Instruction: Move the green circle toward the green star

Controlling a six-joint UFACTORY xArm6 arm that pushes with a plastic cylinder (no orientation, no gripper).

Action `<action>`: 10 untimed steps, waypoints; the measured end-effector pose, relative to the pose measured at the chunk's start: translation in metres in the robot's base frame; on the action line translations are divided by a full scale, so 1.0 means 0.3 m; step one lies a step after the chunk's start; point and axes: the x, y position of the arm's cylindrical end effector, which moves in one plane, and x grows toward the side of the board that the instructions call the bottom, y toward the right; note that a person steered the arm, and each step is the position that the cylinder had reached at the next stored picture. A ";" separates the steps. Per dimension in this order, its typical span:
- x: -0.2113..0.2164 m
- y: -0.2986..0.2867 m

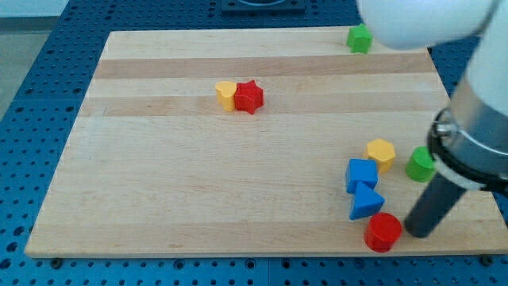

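On the wooden board [159,199], two green, two yellow, two red, two blue blocks. Green circle [420,164] sits right, above my tip [416,232]; green star [359,38] at top; no fingers

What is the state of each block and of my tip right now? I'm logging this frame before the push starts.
green circle: flat, partly behind the arm, apart from the yellow hexagon.
green star: at the board's top edge.
yellow hexagon: flat, above the blue cube.
blue cube: touching the blue triangle.
blue triangle: flat.
red cylinder: left of my tip.
yellow block: touching the red star.
red star: flat.
my tip: below the green circle.
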 end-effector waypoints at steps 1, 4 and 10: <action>-0.055 0.073; -0.269 0.093; -0.386 -0.060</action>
